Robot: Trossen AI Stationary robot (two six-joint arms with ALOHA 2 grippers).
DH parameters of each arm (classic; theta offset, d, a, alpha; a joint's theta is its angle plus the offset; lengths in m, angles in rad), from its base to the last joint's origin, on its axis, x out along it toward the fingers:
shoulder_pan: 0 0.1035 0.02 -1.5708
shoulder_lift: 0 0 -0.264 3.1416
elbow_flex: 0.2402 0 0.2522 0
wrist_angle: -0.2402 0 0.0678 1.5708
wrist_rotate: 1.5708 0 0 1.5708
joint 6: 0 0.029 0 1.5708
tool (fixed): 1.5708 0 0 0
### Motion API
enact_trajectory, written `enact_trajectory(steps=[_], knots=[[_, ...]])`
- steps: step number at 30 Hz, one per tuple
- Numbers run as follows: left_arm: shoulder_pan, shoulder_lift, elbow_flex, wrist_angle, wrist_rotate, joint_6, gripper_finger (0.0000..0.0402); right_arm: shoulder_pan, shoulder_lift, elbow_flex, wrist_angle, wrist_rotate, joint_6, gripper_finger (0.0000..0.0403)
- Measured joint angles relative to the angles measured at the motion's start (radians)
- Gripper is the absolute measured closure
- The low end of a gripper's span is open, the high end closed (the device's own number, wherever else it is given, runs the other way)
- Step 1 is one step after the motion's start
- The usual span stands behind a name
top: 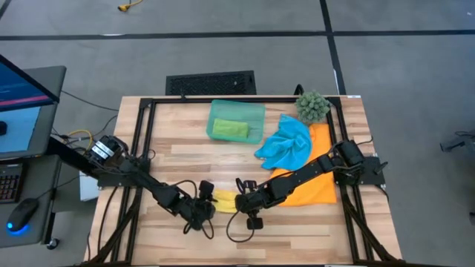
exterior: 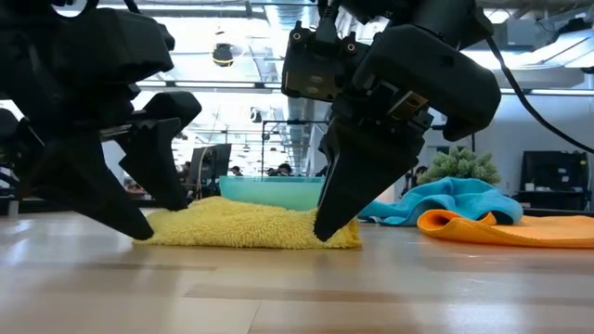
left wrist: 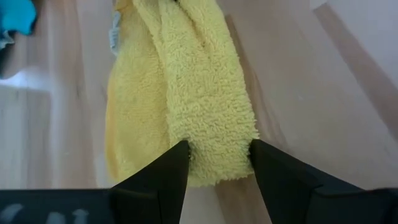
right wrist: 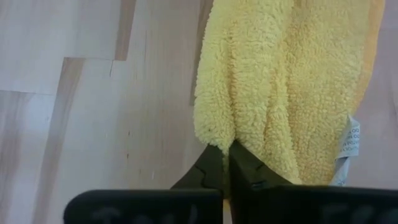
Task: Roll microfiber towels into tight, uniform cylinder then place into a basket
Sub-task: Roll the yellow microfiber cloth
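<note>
Basket [top: 254, 113]: translucent teal bin at the table's [top: 297, 230] far side, well beyond both claws; a rolled green towel [top: 229, 129] lies inside.
Yellow towel [top: 225, 200]: a folded strip on the table between the two claws.
Left claw [left wrist: 217, 163]: fingers spread, straddling one end of the yellow towel.
Right claw [right wrist: 227, 163]: pressed together, pinching the other end's edge.
Blue towel [top: 286, 144]: crumpled beyond the right claw, lying on the orange towel [top: 319, 189].
Both wrist views: a white care tag [right wrist: 347, 148] on the yellow towel.
</note>
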Motion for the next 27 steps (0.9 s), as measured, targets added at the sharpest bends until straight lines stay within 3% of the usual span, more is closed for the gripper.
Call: enact_trajectory(steps=[5,12,18,24,27], knots=[[0.0,0.0,-0.025,0.066,0.023,-0.001,0.0233,0.001,0.0,0.0,0.001,0.0,0.003,0.0384],[-0.031,0.002,0.014,-0.024,-0.131,0.008,0.0233,0.001,0.0,0.0,0.0,-0.003,0.005,0.0388],[-0.082,0.002,0.115,-0.173,-0.187,0.008,0.0233,-0.008,0.0,0.0,0.001,-0.029,0.007,0.0381],[-0.117,0.002,0.16,-0.172,-0.198,0.029,0.0233,-0.008,0.0,0.0,0.001,-0.03,0.015,0.0389],[-0.109,0.002,0.143,-0.158,-0.156,0.03,0.0233,-0.008,0.0,0.0,0.002,-0.029,0.015,0.0388]])
